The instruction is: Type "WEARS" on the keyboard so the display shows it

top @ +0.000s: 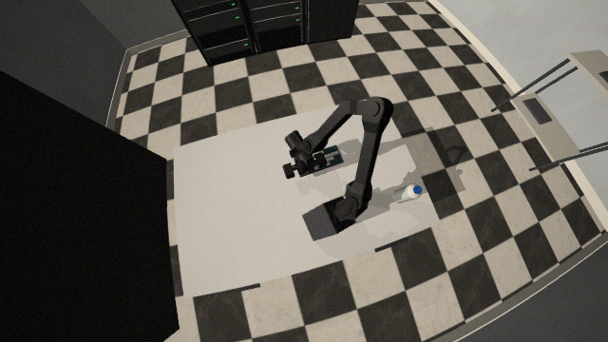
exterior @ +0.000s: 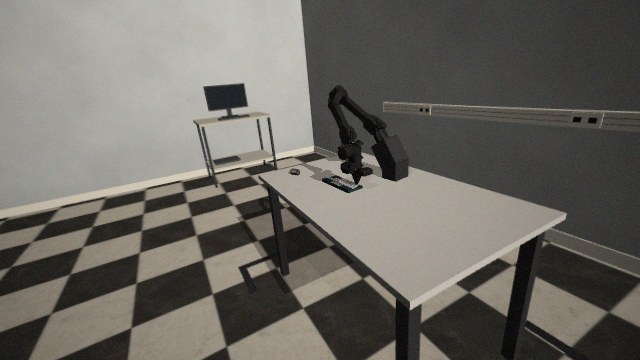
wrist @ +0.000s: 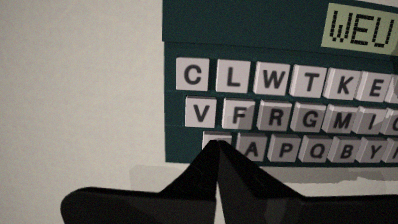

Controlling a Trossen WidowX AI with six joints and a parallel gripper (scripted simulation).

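The dark green keyboard [wrist: 282,82] fills the wrist view's upper right; it also shows in the top view [top: 328,159] and the exterior view [exterior: 342,183]. Its display [wrist: 361,30] reads "WEU". The top row shows C, L, W, T, K, E; the middle row V, F, R, G, M; the bottom row a key hidden under my fingertips, then A [wrist: 252,146], P, Q, B, Y. My gripper [wrist: 216,147] is shut and empty, its tips on the leftmost bottom-row key [wrist: 216,138]. The gripper also shows in the top view [top: 304,161].
A white bottle with a blue cap [top: 409,192] stands on the table right of the arm's base [top: 332,218]. A small dark object [exterior: 294,171] sits near the table's far corner. The keyboard's right part is cut off in the wrist view.
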